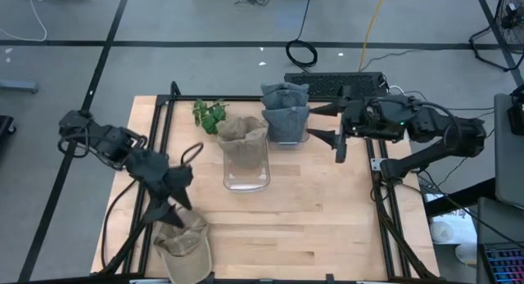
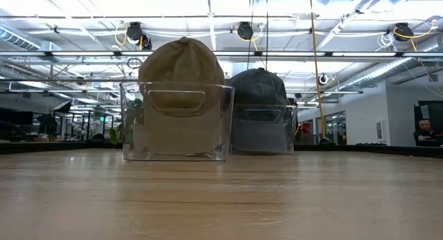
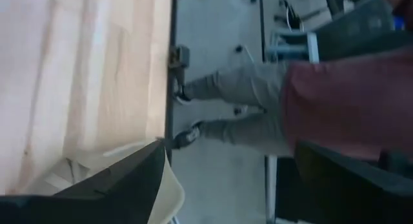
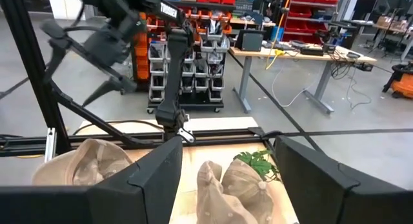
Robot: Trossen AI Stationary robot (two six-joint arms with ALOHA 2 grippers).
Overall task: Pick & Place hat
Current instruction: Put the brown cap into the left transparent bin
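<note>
A tan hat (image 1: 184,243) lies crown up on the wooden table (image 1: 327,227), at its near left corner. My left gripper (image 1: 182,194) hangs open well above and beyond the hat, touching nothing; in the left wrist view its fingers (image 3: 129,185) frame the table's edge and a pale bit of the hat (image 3: 173,195). A second tan hat (image 2: 180,81) sits in a clear bin (image 1: 246,165) at mid-table. My right gripper (image 1: 332,124) waits open above the far right, beside the grey hats.
A second clear bin (image 2: 266,129) holds grey hats (image 1: 285,112) at the far centre. A green plant (image 1: 210,114) stands at its left. A black frame (image 1: 160,137) edges the table. A person (image 3: 335,95) stands beyond the near left edge.
</note>
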